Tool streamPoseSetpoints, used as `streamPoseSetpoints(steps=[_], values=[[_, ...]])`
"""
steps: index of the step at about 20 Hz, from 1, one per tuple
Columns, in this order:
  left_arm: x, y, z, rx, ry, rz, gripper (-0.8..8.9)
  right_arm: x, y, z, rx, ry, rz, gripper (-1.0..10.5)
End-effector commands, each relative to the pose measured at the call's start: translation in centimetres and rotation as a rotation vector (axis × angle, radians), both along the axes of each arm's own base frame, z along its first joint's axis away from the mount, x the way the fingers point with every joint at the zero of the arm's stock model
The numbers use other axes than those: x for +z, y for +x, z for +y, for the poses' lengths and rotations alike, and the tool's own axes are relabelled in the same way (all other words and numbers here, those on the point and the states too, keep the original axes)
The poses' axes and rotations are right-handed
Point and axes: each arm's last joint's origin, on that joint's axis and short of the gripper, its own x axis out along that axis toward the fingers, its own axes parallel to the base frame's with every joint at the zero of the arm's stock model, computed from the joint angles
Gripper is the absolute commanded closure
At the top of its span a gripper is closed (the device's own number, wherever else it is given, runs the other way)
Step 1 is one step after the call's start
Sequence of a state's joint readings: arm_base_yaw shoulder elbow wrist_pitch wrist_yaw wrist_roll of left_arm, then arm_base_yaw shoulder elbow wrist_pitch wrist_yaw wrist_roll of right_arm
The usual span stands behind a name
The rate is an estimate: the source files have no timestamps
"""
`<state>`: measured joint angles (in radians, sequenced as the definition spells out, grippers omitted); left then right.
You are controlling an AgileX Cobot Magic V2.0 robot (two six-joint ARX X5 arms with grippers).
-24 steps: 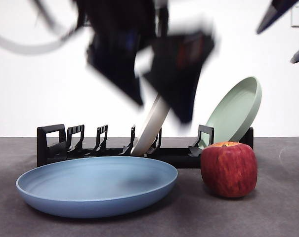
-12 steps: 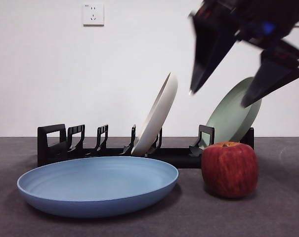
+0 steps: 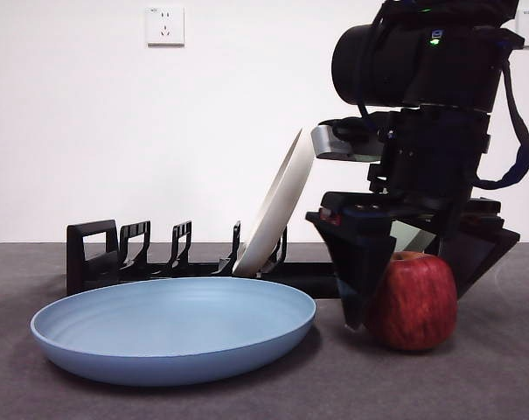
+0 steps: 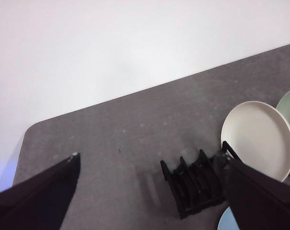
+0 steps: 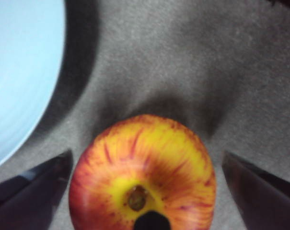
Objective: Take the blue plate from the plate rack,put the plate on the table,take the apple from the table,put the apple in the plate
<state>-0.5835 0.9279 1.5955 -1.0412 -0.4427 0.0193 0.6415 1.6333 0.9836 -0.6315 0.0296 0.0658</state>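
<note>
A: We have the right pincer low on the bench, jaws spread wide, one to each side of the apple. In our right wrist view, bare grey bench shows between each jaw and the apple's skin, so nothing is gripped.

B: And the blue plate?

A: It lies flat on the bench beside the pincer, apart from the apple. Its curved rim comes near one jaw, with a shadowed strip of bench between them. On the pincer's other side we see only open bench.

B: Surfaces?

A: The apple is round, dark red with streaks, yellowish round the stem dimple. The plate is matte light blue, shallow, with a low raised rim. The bench is dark grey and faintly grainy.

B: Behind the pincer?

A: The plate rack, black with upright dividers, holds a cream-white plate leaning in a slot.

B: Our left pincer?

A: High above the bench, jaws wide apart, holding nothing; the end of the rack and the cream plate lie below it
</note>
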Motion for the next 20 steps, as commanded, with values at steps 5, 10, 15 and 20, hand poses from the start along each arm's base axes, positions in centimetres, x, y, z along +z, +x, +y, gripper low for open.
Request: streamPoseSetpoints(steps=[5,10,15,20], values=[[-0.3,-0.1,0.1,0.004,0.024,0.024,3.44,0.3,-0.1,0.0,0.005,-0.002,0.009,9.6],[-0.3,0.0,0.0,0.003,0.025,0.027,3.44,4.4,-0.4,2.2,0.031,0.111,-0.022,9.6],[-0.6,0.9,-0.5,0.003,0.042,0.05,3.44,7.3,-0.9,6.6,0.169,0.281,-0.103,9.6],[-0.6,1.1,-0.7,0.003,0.047,0.057,3.44,5.5,0.4,11.0,0.228,0.258,-0.069,9.6]])
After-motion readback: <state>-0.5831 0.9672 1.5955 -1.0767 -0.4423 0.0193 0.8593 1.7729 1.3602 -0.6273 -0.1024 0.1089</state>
